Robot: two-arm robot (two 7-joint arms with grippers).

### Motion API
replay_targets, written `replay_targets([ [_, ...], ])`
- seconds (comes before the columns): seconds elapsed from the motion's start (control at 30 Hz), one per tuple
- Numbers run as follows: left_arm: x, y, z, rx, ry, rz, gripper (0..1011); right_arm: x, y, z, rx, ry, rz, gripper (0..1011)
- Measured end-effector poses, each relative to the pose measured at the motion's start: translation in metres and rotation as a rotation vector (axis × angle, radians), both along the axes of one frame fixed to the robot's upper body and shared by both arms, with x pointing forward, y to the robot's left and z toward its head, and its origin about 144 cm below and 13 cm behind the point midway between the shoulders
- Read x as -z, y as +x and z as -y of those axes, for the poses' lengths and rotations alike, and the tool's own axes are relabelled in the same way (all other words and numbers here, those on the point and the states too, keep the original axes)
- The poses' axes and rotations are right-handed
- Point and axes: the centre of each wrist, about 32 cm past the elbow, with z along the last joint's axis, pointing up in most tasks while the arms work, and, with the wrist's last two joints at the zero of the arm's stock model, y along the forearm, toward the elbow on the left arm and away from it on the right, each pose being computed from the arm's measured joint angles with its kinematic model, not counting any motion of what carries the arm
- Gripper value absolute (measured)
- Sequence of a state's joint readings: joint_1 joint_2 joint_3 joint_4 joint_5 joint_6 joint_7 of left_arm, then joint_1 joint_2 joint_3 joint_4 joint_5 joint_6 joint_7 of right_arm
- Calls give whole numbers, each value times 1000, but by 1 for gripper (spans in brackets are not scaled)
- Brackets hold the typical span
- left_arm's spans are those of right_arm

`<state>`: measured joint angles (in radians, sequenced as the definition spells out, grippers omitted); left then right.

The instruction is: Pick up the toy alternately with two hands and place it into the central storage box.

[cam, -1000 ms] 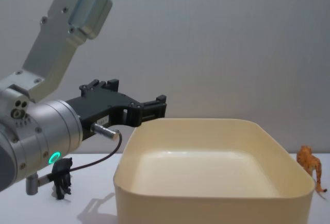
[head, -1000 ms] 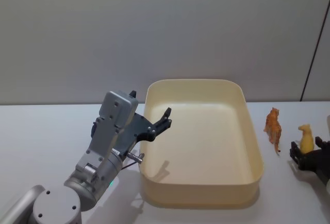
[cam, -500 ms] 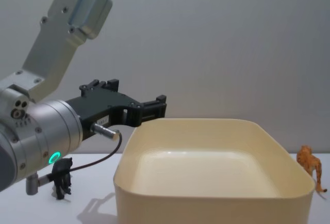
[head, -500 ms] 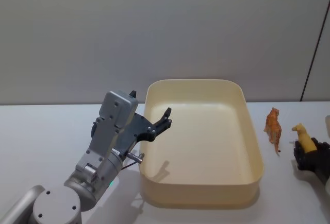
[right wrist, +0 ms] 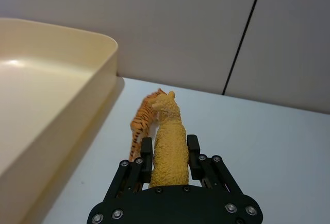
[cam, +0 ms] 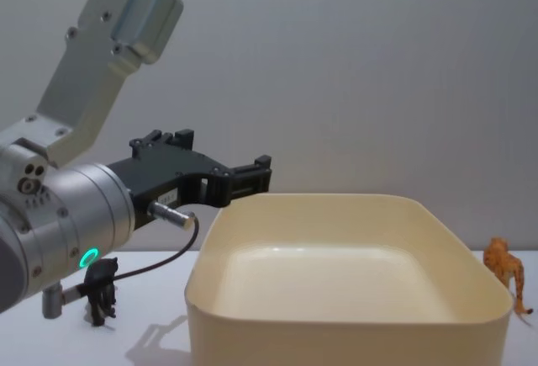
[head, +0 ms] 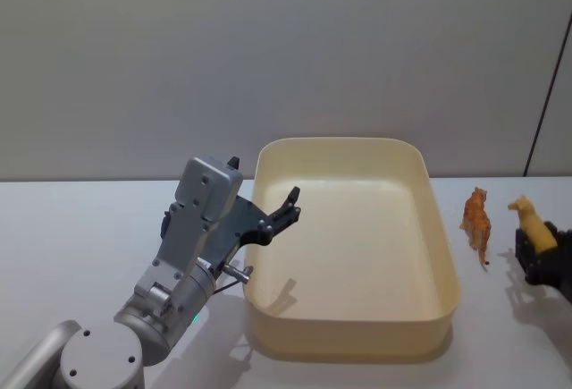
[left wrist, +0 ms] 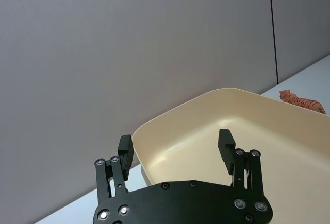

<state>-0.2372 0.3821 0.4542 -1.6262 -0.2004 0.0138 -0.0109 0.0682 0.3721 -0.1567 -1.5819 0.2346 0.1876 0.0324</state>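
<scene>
Yellow toy animal (right wrist: 167,126) stands on end in the right gripper (right wrist: 169,144), off the right side of the cream storage box (head: 344,340). Both black fingers (right wrist: 193,147) are pressed against the toy's flanks. Its long axis runs straight out from between those fingers, with the head at the free end, uppermost. In the head view the head turns toward the box.

An orange striped tiger toy (head: 476,219) stands on the white table (head: 80,228) between the box's right wall and the held toy, close to both. In the right wrist view the tiger shows just beyond the yellow head, its body lying roughly along that wall.

At the box's left side the left gripper (left wrist: 175,144) hangs on its silver arm (head: 192,246) with a green light. Its fingers are spread wide and hold nothing, with the box's left rim in view between them. One fingertip reaches over the inside.

A small black toy (cam: 101,286) stands on the table left of the box, beneath that arm.
</scene>
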Motion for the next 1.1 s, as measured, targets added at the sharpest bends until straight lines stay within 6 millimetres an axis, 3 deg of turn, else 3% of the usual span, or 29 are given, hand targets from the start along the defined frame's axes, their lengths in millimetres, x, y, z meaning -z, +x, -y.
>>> replay_targets([
  [0.47,0,0,0,0,0,0,1001,-40,-4,1,-183,68,91,382],
  [0.83,0,0,0,0,0,0,1001,-46,38,-38,-331,75,124,383],
  [1.1,0,0,0,0,0,0,1001,-46,56,-56,-384,61,130,611],
])
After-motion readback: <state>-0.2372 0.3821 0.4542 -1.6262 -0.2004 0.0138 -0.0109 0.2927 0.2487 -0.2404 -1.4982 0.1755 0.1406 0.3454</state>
